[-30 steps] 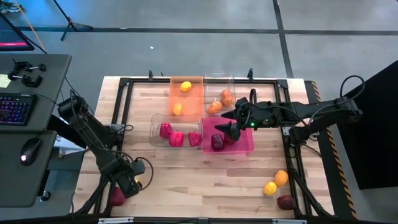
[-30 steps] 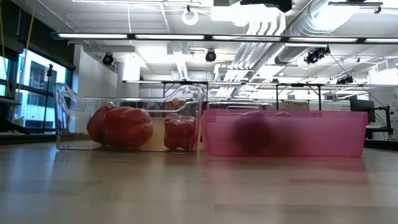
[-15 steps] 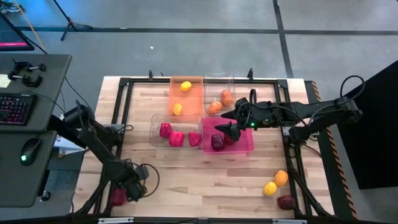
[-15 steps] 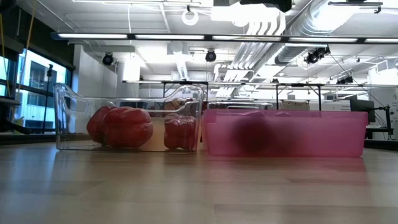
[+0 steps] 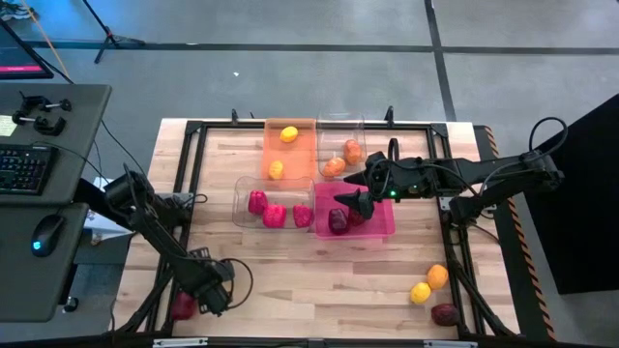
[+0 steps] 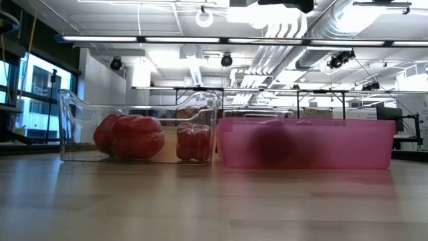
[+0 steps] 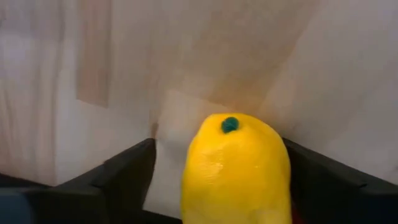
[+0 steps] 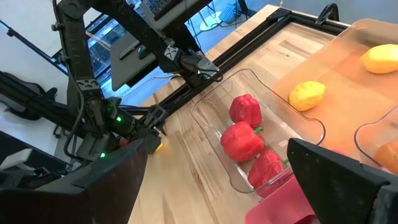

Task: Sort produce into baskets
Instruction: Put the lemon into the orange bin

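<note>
A robotics lab in an open industrial hall.

At the top of the low view we see exposed ducting (image 6: 304, 27) and strip lights (image 6: 200, 41); at the left of the high view, a desk (image 5: 58, 106) with keyboard (image 5: 24, 169) and mouse (image 5: 39, 235) beside the wooden table (image 5: 319, 280) on grey concrete floor (image 5: 290, 77).

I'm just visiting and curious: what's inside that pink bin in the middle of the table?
The pink bin holds two dark maroon fruits. The right gripper hangs over the bin's upper left part, so anything lying beneath it is hidden.
</note>
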`<move>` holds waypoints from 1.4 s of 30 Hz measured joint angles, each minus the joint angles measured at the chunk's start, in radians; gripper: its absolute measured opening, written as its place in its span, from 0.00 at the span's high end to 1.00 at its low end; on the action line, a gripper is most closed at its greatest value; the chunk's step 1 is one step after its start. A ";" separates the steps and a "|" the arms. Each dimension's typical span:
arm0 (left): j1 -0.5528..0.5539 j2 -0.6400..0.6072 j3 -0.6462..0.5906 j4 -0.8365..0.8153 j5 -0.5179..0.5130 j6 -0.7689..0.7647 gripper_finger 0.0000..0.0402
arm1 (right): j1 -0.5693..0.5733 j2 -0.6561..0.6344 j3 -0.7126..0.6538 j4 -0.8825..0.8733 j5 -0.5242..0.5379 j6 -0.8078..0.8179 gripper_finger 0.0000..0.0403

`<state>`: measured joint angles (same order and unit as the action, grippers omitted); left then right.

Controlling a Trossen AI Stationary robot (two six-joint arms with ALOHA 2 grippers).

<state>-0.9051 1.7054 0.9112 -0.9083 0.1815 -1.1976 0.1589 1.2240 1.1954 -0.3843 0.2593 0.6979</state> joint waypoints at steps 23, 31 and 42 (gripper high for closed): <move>0.434 -0.601 0.230 -0.025 -1.007 0.579 0.50 | 0.000 0.000 0.000 -0.049 0.054 0.001 0.07; 1.022 -0.612 0.091 0.532 -0.487 0.935 0.54 | -0.033 0.000 0.000 -0.064 0.133 0.002 0.07; 1.329 -0.234 0.088 0.736 -0.298 0.768 0.53 | -0.253 0.000 0.000 -0.412 0.129 -0.026 0.07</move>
<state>0.4240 1.4711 0.9989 -0.1726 -0.1169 -0.4297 -0.0940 1.2243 1.1950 -0.7963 0.3881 0.6723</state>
